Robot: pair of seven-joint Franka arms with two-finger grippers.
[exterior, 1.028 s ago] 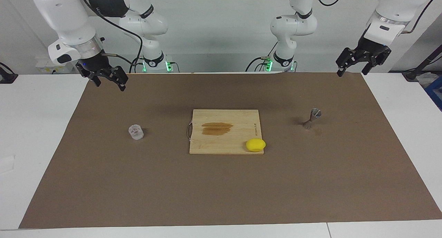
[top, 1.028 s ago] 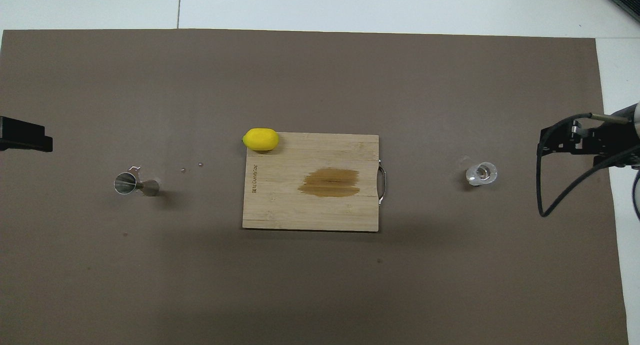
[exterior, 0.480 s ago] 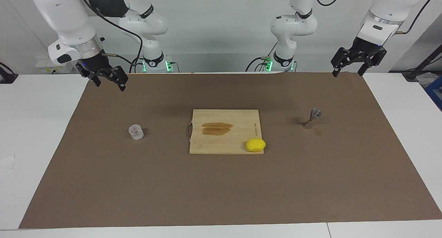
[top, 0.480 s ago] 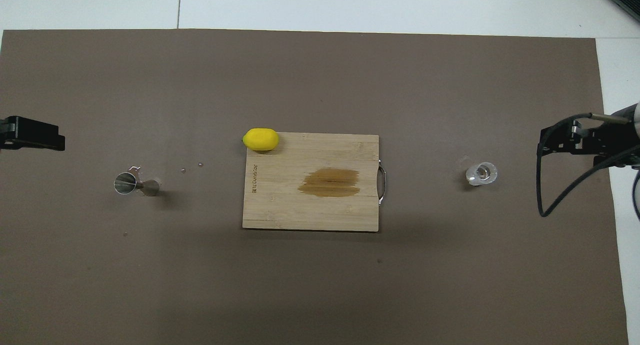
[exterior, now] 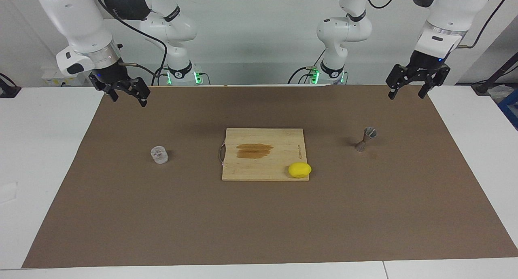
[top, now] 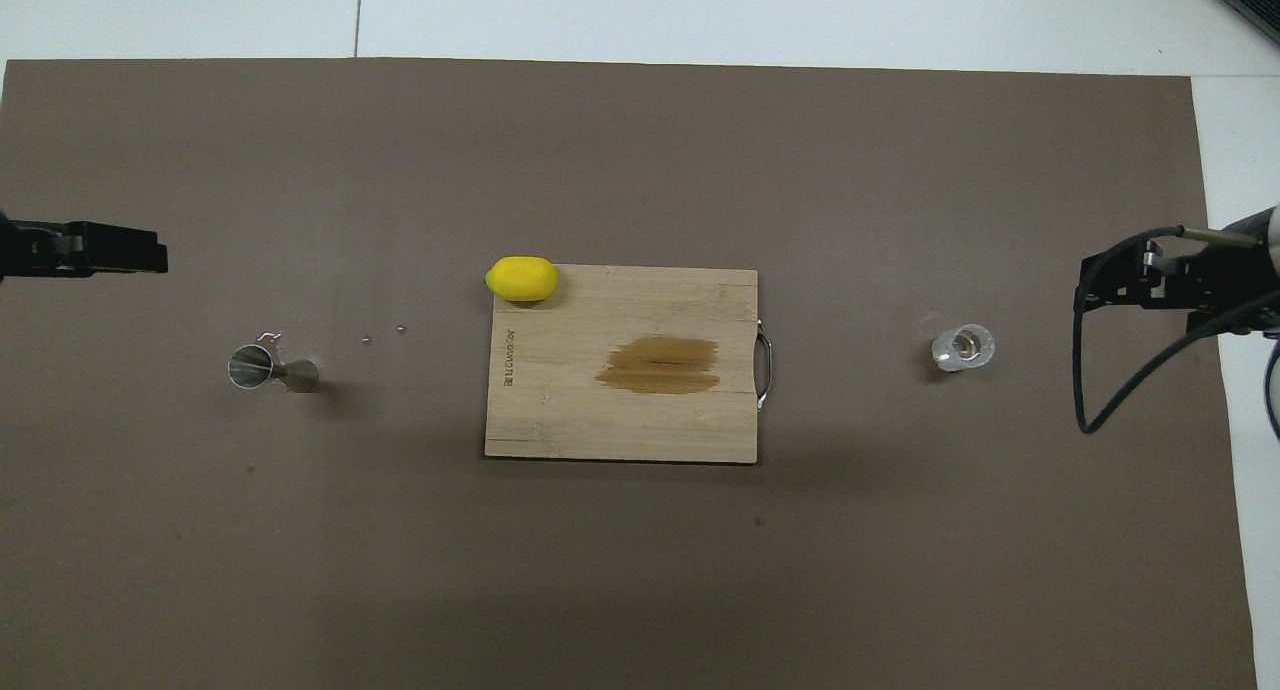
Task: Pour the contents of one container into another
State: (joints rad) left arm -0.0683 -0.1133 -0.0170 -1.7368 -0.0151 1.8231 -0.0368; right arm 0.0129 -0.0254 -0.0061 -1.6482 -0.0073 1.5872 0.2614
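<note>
Clear glass cup (exterior: 159, 155) upright on counter (exterior: 259, 230), toward right arm's end; silver hourglass jigger (exterior: 366, 139) upright toward left arm's end, well apart

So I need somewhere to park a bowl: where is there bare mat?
Bare mat lies between the clear glass cup and the wooden cutting board, and between the board and the silver hourglass jigger. The board's corner holds a yellow lemon.

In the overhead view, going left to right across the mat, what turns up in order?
Left tool → jigger → lemon → cutting board → glass cup → right tool.
</note>
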